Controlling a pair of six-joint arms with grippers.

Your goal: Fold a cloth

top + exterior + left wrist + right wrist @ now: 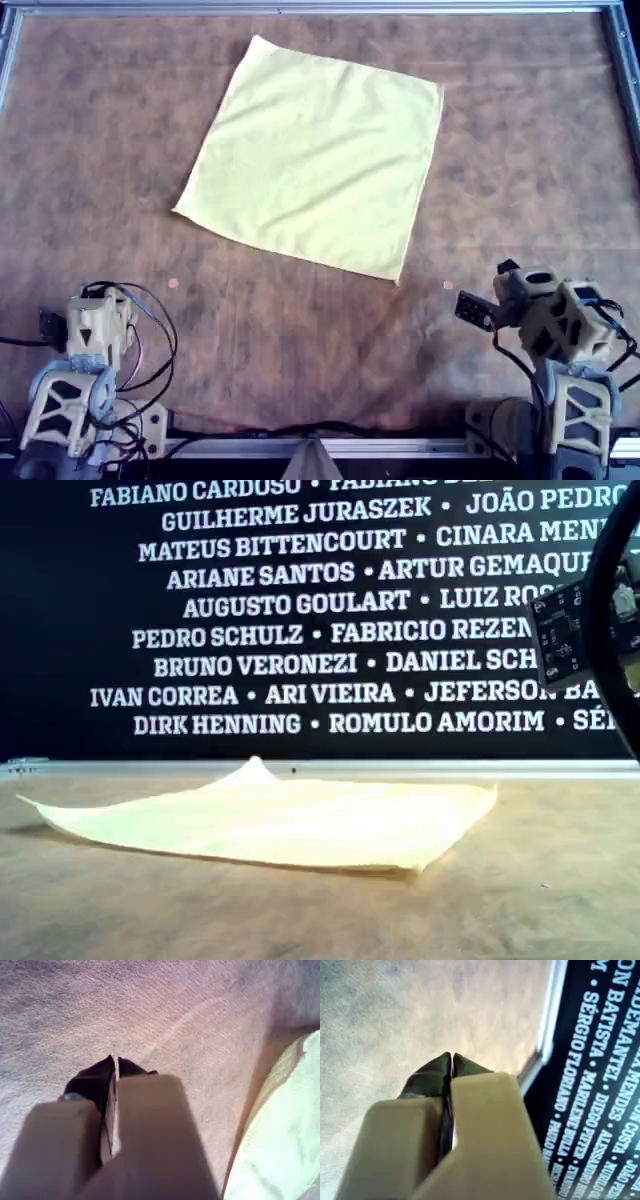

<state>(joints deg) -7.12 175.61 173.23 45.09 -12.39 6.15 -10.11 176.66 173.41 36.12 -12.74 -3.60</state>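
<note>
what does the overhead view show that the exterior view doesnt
Only the overhead view shows both arms parked at the table's near edge, one at each lower corner of that view, and the cloth's full tilted square outline. Only the exterior view shows the dark wall of printed names and one far corner of the cloth lifted slightly. Both show the pale yellow cloth spread unfolded on the brown table, with no hand touching it.

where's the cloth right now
The cloth lies flat on the brown table in the overhead view's upper middle, turned slightly, well apart from both arms along the bottom edge.
</note>
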